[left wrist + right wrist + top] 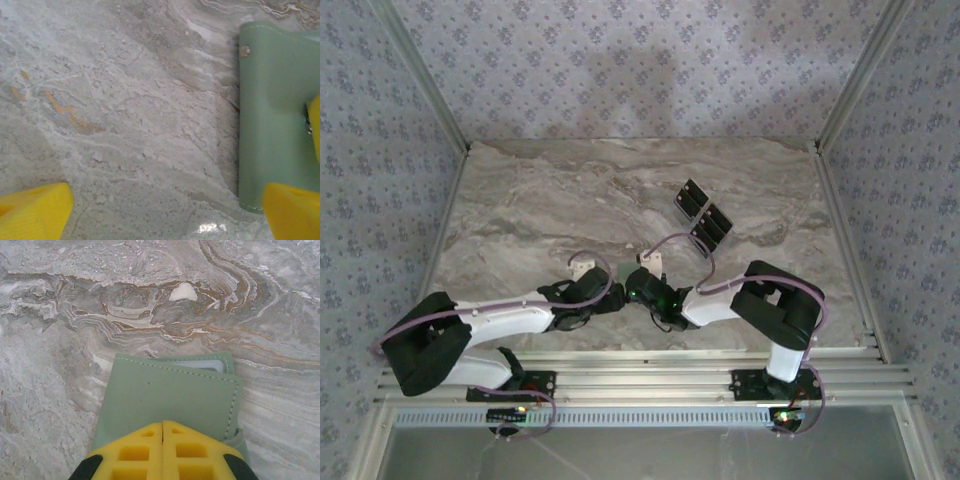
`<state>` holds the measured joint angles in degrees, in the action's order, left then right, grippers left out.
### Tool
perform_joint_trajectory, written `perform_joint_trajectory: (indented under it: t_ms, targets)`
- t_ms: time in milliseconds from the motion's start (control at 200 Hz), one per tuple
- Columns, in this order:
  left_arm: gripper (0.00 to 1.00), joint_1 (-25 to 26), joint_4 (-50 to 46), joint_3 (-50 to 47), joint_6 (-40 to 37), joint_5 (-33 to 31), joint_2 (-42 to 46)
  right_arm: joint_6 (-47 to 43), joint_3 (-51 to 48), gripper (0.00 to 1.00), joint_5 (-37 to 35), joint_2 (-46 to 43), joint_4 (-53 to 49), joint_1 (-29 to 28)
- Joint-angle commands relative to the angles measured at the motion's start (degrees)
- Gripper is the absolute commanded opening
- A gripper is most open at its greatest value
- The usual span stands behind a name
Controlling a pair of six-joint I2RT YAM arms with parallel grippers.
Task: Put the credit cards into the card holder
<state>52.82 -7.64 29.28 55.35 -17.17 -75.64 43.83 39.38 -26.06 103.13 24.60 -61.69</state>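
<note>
The pale green card holder (170,400) lies flat on the marble table, a greyish inner pocket (202,365) peeking out at its far edge. My right gripper (162,424) is shut, its yellow tips together and resting on top of the holder with nothing between them. In the left wrist view the holder (275,115) lies at the right, with a small stud (244,50) near its corner. My left gripper (165,220) stands wide open just left of the holder, one finger (292,210) over its near corner. A dark rack with several compartments stands further back on the table.
Both grippers meet near the table's front middle, left gripper (612,293) and right gripper (640,284) almost touching. The marble table (520,220) is walled by patterned panels, with a metal rail (640,385) along the near edge.
</note>
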Motion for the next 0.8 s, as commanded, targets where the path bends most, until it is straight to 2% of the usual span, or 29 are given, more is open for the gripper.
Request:
perform_joint_trajectory:
  t_ms: [0,80,355,795]
  targets:
    - [0.99,-1.26,-6.58,-0.93,1.61,-0.99,0.14,2.33,-8.53,0.0,8.18,10.58,-29.36,-3.35]
    - [0.99,-1.73,-6.72,-0.65,1.35,-0.62,0.26,2.43,-6.95,0.0,8.23,12.57,-31.43,-3.92]
    - [0.99,-2.94,-6.71,-0.61,-0.06,0.07,1.24,-2.08,-2.63,0.0,10.49,7.2,-35.96,-2.31]
    - [0.99,-3.2,-3.18,-1.06,-3.99,1.7,1.17,-10.52,7.04,0.0,20.27,3.6,-42.09,6.11]
